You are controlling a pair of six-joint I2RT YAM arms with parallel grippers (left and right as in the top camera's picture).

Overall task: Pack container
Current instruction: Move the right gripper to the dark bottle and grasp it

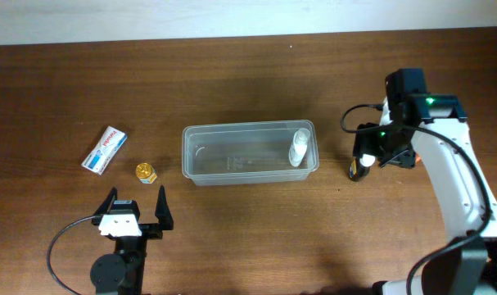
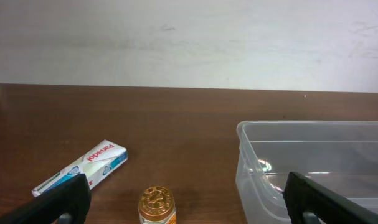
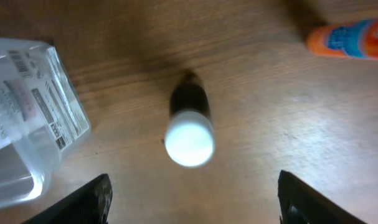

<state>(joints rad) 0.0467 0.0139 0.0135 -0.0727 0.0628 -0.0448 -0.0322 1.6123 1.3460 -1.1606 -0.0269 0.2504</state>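
The clear plastic container lies at the table's middle, with a white bottle standing in its right end. My left gripper is open and empty, just in front of a small gold-capped jar; the jar sits between the fingers' line of sight. A white medicine box lies to its left. My right gripper is open and hangs above an upright dark bottle with a white cap, right of the container's corner. The fingers do not touch it.
An orange tube lies on the table beyond the dark bottle, mostly hidden under the right arm in the overhead view. The medicine box and container wall flank the jar. A white wall borders the table's far edge.
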